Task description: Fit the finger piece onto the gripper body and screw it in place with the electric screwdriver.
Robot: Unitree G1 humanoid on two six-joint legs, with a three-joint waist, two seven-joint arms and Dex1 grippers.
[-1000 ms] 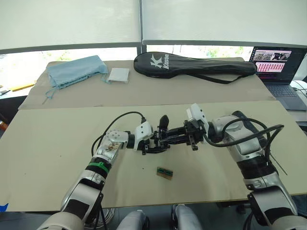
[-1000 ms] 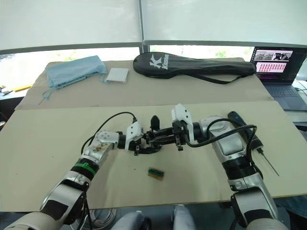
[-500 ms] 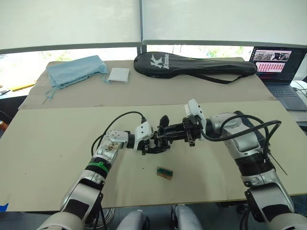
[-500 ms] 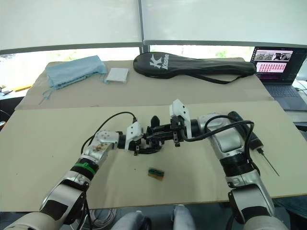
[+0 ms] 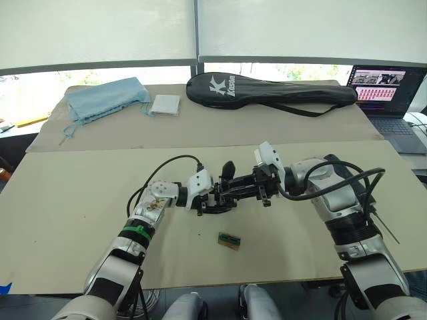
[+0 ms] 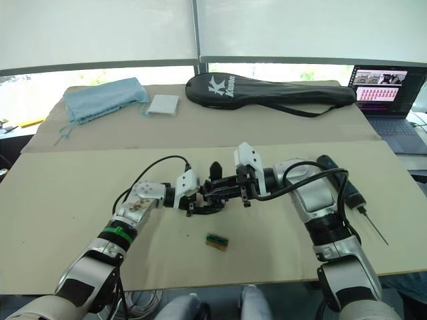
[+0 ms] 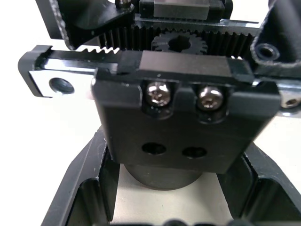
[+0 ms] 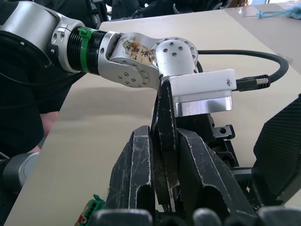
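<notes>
A: Status?

B: Left gripper [image 5: 215, 199] is clamped on the gripper body [image 5: 223, 193], held just above the table [image 5: 80, 193] at centre. Right gripper [image 5: 235, 189] pinches the finger piece [image 8: 164, 136] between its closed fingers [image 8: 134, 174], right up against the body.

A: Which way does the piece lie?

B: Long axis runs along the right gripper's fingers, tip toward the left gripper, so roughly across the table from right to left. Body lies straight ahead of the piece; whether the two already touch, can't tell. Body's own finger [image 5: 228, 168] sticks up just behind.

A: Seat?

B: Left wrist view shows the body's face [image 7: 181, 122]: two screws in, two empty holes under them, rack and pinion above. I'd say mating is about lining up with that slide.

A: Screwdriver?

B: On the table by the right forearm, far right [image 6: 352, 195], bit pointing toward the near edge. Right arm is nearer. Untouched.

A: Any text?

B: "Kason" on the black racket bag [image 5: 267, 90] at the back. Laptop [image 5: 387, 90] text too small to read. Small green-and-tan block [image 5: 229, 241] lies near the body.
</notes>
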